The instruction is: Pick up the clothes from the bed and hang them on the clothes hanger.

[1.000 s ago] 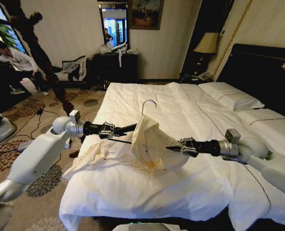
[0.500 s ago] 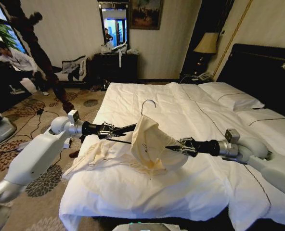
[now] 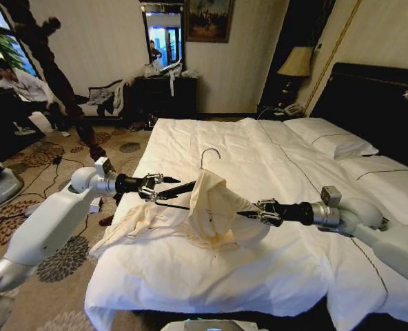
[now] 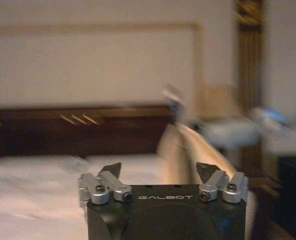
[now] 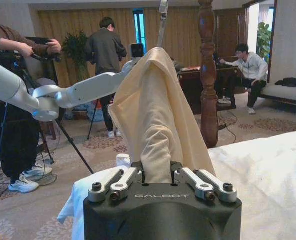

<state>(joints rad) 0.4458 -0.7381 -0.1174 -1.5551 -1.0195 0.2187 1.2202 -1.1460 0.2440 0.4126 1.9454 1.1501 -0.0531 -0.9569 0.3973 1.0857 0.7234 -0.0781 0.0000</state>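
While you watch from the head camera, your left gripper (image 3: 164,183) sits out over the near left part of the bed (image 3: 273,172), its fingers spread and not closed on the dark arm of the clothes hanger (image 3: 190,186) that runs right alongside them. That hanger is up off the duvet, silvery hook at the top, and a cream garment (image 3: 214,210) is draped over its other end, with the rest trailing down to the bed's left edge. Your right gripper (image 3: 249,214) comes in from the right, fingers pinching the cloth at the garment's side.

Over to the left wrist camera: the left gripper (image 4: 158,172) has its fingers wide apart with nothing between them, the cream garment (image 4: 188,150) hanging blurred just ahead, white bed (image 4: 38,190) and dark headboard (image 4: 83,132) beyond.

Now the right wrist camera: the right gripper (image 5: 158,175) has its fingers pressed in on a fold of the cream garment (image 5: 155,115), which rises like a tent straight above it; the hanger's metal hook (image 5: 162,20) pokes out on top, and your left arm (image 5: 78,92) reaches in behind it
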